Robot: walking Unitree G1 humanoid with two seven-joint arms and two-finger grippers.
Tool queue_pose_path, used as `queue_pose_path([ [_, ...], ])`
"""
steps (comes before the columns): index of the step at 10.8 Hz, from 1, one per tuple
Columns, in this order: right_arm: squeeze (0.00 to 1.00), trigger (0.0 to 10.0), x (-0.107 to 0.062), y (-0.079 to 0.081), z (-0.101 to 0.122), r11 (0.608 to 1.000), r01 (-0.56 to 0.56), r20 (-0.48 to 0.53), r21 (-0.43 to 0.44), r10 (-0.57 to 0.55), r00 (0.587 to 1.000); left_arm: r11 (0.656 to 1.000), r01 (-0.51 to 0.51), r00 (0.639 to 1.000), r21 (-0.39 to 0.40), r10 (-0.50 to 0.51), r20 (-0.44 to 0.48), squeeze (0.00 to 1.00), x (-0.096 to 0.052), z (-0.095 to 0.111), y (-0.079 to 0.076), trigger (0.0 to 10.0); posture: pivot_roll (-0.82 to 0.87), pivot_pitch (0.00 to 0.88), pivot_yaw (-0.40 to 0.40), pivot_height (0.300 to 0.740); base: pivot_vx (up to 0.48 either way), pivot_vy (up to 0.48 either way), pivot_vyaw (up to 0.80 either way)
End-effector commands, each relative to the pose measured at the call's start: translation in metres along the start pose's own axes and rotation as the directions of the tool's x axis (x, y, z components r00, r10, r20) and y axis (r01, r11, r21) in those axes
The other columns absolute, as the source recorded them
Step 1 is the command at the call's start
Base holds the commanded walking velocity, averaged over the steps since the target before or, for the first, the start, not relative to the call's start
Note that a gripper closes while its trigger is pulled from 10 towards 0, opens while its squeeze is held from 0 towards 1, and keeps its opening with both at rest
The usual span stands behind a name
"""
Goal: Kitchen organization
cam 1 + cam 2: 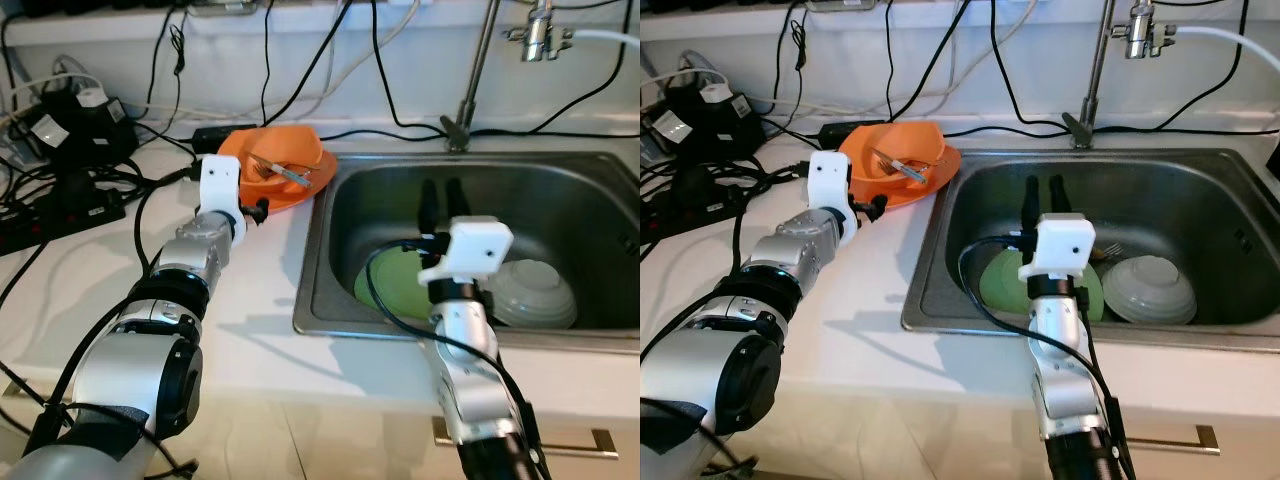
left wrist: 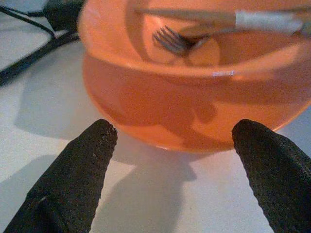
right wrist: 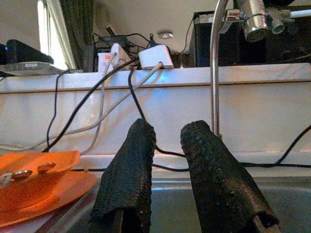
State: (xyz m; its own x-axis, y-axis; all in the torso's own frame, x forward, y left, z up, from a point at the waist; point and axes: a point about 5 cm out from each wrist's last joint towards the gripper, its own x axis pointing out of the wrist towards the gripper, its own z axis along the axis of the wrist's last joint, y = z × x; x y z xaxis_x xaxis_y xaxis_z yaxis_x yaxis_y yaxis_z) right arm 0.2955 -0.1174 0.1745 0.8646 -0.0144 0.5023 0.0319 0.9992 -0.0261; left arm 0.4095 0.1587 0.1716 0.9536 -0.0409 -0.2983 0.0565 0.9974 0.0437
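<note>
Nearest, the right gripper [image 1: 1044, 188] hangs over the sink [image 1: 1200, 170], fingers slightly parted and empty. Farther left, the left gripper [image 2: 180, 160], spread wide, faces the orange bowl [image 1: 272, 158] on the counter [image 1: 250, 290]. A clumsy pinch could tip the bowl and spill its fork [image 2: 170, 40].

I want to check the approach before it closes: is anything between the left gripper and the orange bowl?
Yes, the rim of the orange plate under the bowl. The left gripper is open right before the orange bowl, with the plate's rim between its fingertips and the bowl's wall. A fork lies inside the bowl.
</note>
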Motion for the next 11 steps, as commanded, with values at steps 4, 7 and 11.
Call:
queue_pose_path([
  [4, 0.0, 10.0, -0.035, 0.003, -0.017, 1.0, -0.006, -0.156, -0.005, 0.005, 0.988, 0.998, 0.031, 0.998, 0.053, -0.034, 0.047, 0.0, 0.001, 0.023, -0.009, 10.0, -0.04, 0.154, 0.168, 0.74, 0.0, 0.0, 0.0],
  [7, 0.0, 10.0, -0.042, -0.001, -0.014, 1.0, 0.008, -0.183, -0.017, -0.011, 0.983, 0.999, 0.032, 0.999, 0.031, -0.033, 0.032, 0.0, 0.001, 0.026, -0.005, 10.0, -0.03, 0.195, 0.172, 0.74, 0.0, 0.0, 0.0],
  [11, 0.0, 10.0, -0.044, -0.003, -0.013, 1.0, 0.005, -0.211, -0.026, -0.011, 0.977, 0.99, 0.021, 0.997, -0.139, -0.031, -0.07, 0.0, 0.001, 0.019, 0.0, 10.0, -0.02, 0.208, 0.173, 0.74, 0.0, 0.0, 0.0],
])
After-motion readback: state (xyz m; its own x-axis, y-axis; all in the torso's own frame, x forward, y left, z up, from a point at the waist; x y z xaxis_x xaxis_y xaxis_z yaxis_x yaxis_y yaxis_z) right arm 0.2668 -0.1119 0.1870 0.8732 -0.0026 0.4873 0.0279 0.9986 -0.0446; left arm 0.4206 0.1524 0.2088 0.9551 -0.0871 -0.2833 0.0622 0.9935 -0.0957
